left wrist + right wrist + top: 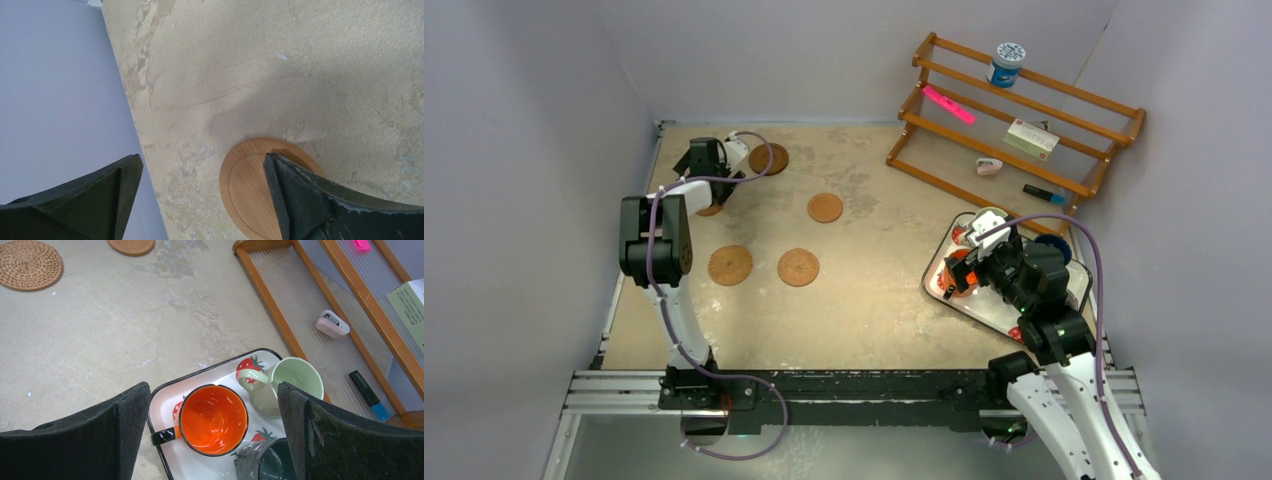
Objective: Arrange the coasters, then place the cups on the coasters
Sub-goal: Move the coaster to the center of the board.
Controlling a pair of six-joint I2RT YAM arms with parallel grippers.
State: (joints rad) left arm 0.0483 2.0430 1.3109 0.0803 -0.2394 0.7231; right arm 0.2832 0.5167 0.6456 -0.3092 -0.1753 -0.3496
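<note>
Lying flat on the mottled beige tabletop, five round brown coasters are spread over the left half. One woven coaster and a second lie side by side nearer the arm bases, a smooth wooden one lies farther out, and another is mostly hidden under the left arm. A smooth wooden coaster with a raised rim lies near the far-left corner, apart from the others.

The cups stand upright on a white strawberry-print tray on the right. An orange mug with a black handle stands just beside a pale green mug. A dark grey-teal mug is partly hidden by a finger.

The left arm stretches along the left wall with its elbow raised. The left gripper points down with its fingers spread wide and holds nothing; one finger overlaps a wooden coaster's edge in the wrist view. The right arm folds over the tray. The right gripper hangs above the orange mug, its fingers wide apart and empty.
</note>
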